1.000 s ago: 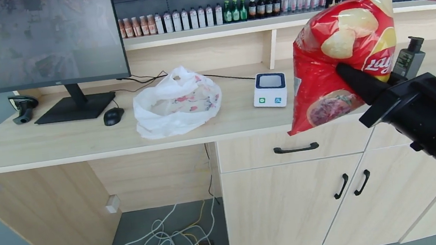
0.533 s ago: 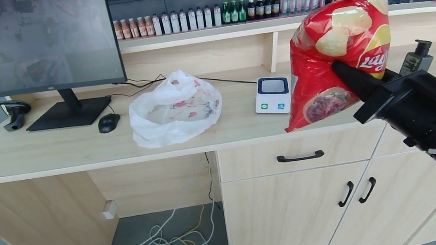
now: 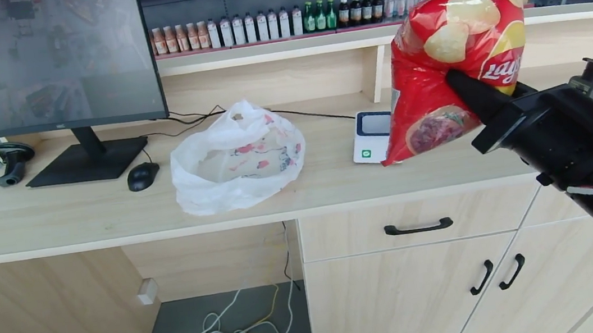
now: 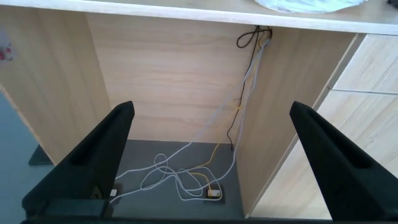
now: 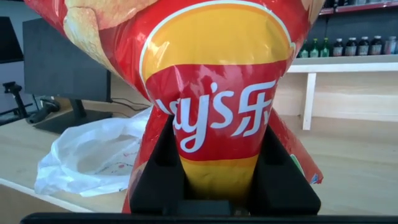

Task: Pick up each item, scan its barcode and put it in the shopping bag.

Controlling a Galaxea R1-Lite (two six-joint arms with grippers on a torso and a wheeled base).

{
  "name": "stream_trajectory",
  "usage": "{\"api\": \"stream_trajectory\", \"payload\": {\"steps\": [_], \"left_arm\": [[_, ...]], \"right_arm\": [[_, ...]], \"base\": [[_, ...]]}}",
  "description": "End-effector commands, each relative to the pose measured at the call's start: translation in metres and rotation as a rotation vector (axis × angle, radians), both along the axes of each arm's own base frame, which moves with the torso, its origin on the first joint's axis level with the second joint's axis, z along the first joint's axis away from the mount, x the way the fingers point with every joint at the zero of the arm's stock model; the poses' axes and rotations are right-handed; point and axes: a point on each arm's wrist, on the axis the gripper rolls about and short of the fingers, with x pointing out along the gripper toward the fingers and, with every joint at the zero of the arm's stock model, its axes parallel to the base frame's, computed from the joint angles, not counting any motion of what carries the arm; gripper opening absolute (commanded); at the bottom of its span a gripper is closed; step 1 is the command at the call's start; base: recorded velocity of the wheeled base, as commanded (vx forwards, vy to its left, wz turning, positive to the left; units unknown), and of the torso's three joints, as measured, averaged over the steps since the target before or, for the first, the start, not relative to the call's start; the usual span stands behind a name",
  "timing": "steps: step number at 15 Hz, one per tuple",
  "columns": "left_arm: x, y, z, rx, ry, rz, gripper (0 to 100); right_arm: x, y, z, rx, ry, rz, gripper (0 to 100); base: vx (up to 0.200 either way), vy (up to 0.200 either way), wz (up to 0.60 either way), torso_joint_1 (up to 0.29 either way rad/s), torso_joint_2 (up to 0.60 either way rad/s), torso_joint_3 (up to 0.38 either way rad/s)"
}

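The chip bag point(image 3: 449, 51) has drawn nearer the scanner point(image 3: 371, 136) since a second ago. Its lower corner now overlaps the scanner's right side, where before a gap showed between them. The head camera has shifted too, so the counter point(image 3: 82, 215) sits differently in view. The right gripper point(image 3: 469, 90) is clamped on the bag's lower middle, one finger on each face, holding it upright above the counter's right part. The shopping bag point(image 3: 236, 157) lies open-mouthed on the counter, left of the scanner and apart from it, with a mouse point(image 3: 142, 176) and a monitor point(image 3: 43, 62) farther left. The left gripper point(image 4: 211, 143) hangs low before the counter's open space, where cables point(image 4: 186, 180) lie on the floor. Its fingers are spread wide and empty.
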Motion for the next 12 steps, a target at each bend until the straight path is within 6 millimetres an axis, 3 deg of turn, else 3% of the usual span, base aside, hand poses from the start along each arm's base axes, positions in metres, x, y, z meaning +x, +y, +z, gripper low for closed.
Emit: {"api": "stream_trajectory", "payload": {"steps": [1, 5, 8, 12], "left_arm": [[0.0, 0.0, 0.0, 0.0, -0.002, 0.001, 100], [0.0, 0.0, 0.0, 0.0, -0.002, 0.001, 100], [0.0, 0.0, 0.0, 0.0, -0.002, 0.001, 100], [0.0, 0.0, 0.0, 0.0, -0.004, 0.001, 100]], "right_arm": [[0.007, 0.004, 0.004, 0.011, -0.012, 0.001, 0], [0.025, 0.015, 0.014, 0.044, -0.024, 0.014, 0], [0.036, 0.023, 0.011, 0.058, 0.034, 0.046, 0], [0.083, 0.043, 0.012, 0.178, 0.166, 0.09, 0]], "base": [[0.0, 0.0, 0.6, 0.002, 0.0, 0.002], [0.0, 0.0, 0.6, 0.005, 0.0, 0.002], [0.0, 0.0, 0.0, 0.0, 0.0, 0.0], [0.0, 0.0, 0.0, 0.0, 0.0, 0.0]]}}
